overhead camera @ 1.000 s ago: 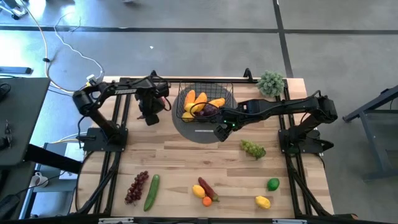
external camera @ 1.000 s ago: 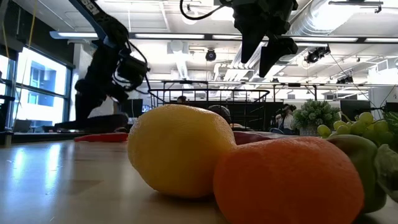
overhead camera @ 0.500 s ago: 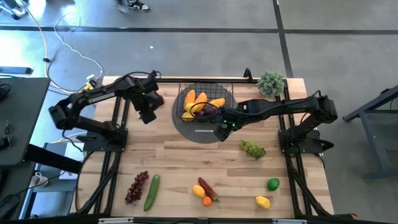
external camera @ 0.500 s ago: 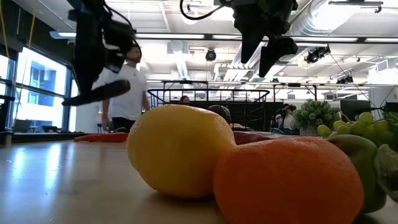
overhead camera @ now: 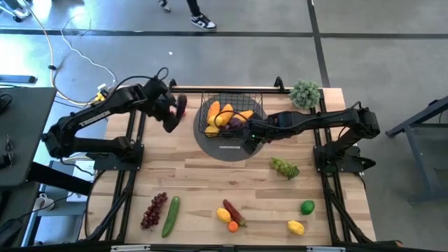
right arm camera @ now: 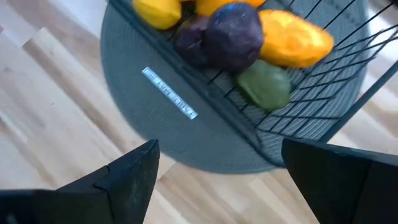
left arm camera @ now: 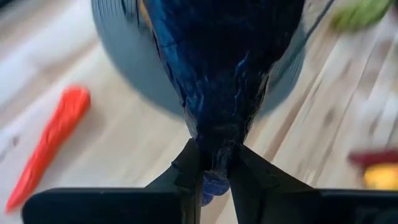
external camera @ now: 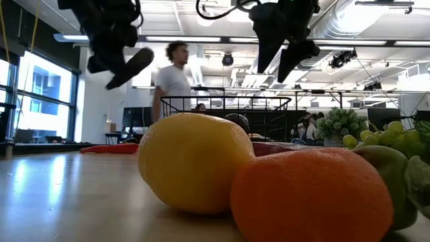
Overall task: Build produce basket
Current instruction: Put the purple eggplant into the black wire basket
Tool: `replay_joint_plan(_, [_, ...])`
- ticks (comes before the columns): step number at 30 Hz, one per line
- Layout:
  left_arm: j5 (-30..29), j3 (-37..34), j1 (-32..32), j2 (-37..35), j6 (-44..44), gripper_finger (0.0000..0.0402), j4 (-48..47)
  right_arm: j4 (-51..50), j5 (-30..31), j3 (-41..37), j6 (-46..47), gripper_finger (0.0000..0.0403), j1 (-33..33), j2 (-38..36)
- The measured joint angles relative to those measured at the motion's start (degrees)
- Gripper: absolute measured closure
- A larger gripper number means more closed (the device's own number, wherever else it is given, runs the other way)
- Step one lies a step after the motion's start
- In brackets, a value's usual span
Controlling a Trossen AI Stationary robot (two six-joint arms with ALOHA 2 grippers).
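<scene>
The black wire basket (overhead camera: 231, 112) stands on a round grey mat (overhead camera: 222, 148) at the table's far middle. It holds yellow, orange, purple and green produce (right arm camera: 235, 34). My left gripper (overhead camera: 170, 115) hangs just left of the basket, shut on a dark purple eggplant (overhead camera: 180, 106). My right gripper (overhead camera: 248, 143) hovers open over the mat's near right part, beside the basket's near wall (right arm camera: 217, 93). A red chili (left arm camera: 53, 140) lies on the wood left of the mat. My left gripper pinches the eggplant by its narrow end (left arm camera: 214, 140) between the two fingers (left arm camera: 189, 168). The thick body reaches out ahead of the fingers. The eggplant (external camera: 131, 67) is lifted clear of the table and sits tilted in the air.
Near the table's front lie purple grapes (overhead camera: 154, 210), a cucumber (overhead camera: 170, 215), a lemon, chili and orange cluster (overhead camera: 229, 215), a lime (overhead camera: 307, 207) and another lemon (overhead camera: 296, 227). Green grapes (overhead camera: 284, 166) lie right of the mat. A potted plant (overhead camera: 305, 93) stands at the far right corner.
My left gripper has risen from near the table top, carrying the eggplant up clear of the wood and a little toward the basket. A person has walked across behind the table. My right arm has moved a little.
</scene>
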Motion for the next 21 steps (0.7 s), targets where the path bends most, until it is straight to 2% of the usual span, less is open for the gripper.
replay_joint_plan(8, [2.0, 0.0, -0.8, -0.3, -9.0, 0.0357, 16.1, 0.0, 5.1, 0.0, -2.7, 0.0084, -3.0, 0.0])
replay_joint_plan(15, [0.8, 0.0, -4.4, 0.0, -15.1, 0.0357, 28.3, 1.3, 5.9, 0.0, -5.2, 0.0084, -8.0, 0.0])
replay_joint_plan(21, [-5.5, 0.0, -8.5, 2.1, -17.9, 0.0357, 31.8, 1.6, 5.7, 0.0, -9.2, 0.0084, -13.0, 0.0])
